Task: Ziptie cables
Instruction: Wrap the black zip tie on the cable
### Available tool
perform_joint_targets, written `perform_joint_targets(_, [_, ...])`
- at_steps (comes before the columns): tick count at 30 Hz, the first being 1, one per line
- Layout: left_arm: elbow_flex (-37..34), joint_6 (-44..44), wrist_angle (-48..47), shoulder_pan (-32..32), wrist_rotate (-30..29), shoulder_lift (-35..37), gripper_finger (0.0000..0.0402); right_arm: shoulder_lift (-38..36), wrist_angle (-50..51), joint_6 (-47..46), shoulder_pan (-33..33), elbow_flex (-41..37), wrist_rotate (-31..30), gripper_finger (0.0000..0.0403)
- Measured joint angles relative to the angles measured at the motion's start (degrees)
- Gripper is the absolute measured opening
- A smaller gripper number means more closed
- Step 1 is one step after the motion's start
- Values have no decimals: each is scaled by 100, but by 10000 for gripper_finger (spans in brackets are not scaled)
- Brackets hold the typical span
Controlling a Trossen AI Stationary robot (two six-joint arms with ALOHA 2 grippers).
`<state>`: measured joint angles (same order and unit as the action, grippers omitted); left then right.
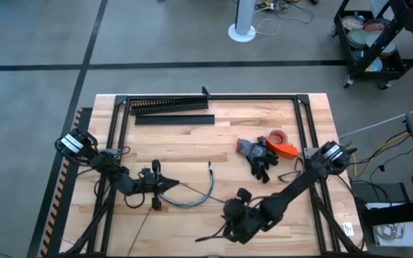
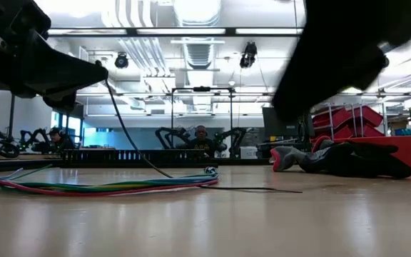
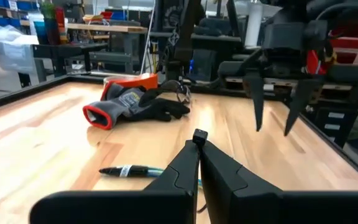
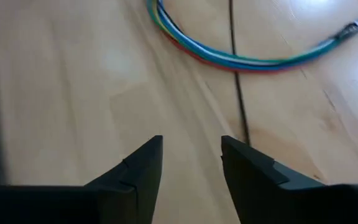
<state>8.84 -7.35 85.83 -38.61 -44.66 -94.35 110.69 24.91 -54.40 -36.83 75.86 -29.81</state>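
Item: cables (image 1: pixel 192 195), multicoloured bundle, lying in a loose arc flat on the counter (image 1: pixel 214 143), near its front middle.

Item: left tool (image 1: pixel 169 184), fingers pressed together, at the left end of the arc; the ziptie's far end is pinched between them.

Item: right tool (image 4: pixel 191 155), fingers spread, empty, low over bare wood just short of the bundle.

Item: ziptie (image 4: pixel 237 81), thin dark strip, passing under the bundle, its far end held up in the left tool, and running toward the right tool.

Risks, as judged:
- Strip's near end lies flush on wood (little to get under); spread fingers may scrape past or skid it aside.
- A descent slightly off could catch wires with the strip, dragging the arc.
- Any tug may pull the strip from the left tool.
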Motion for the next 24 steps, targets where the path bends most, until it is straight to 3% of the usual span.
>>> perform_joint_targets(7, [2, -330, -441, 0, 23, 0, 0, 485, 227, -409, -29, -24, -92, 104])
perform_joint_targets(12, [158, -753, -1104, 5, 55, -2, 0, 442, 124, -1057, -98, -24, -251, 83])
perform_joint_targets(14, [310, -809, -1389, 45, 61, -2, 0, 407, 109, -1880, -122, -24, -238, 76])
perform_joint_targets(19, [738, -854, -2189, 133, 63, -3, 0, 501, 70, -5548, -90, -24, 19, 57])
perform_joint_targets(24, [937, -1032, -2746, 139, 177, -4, 0, 566, 11, -6727, -131, -21, -161, 57])
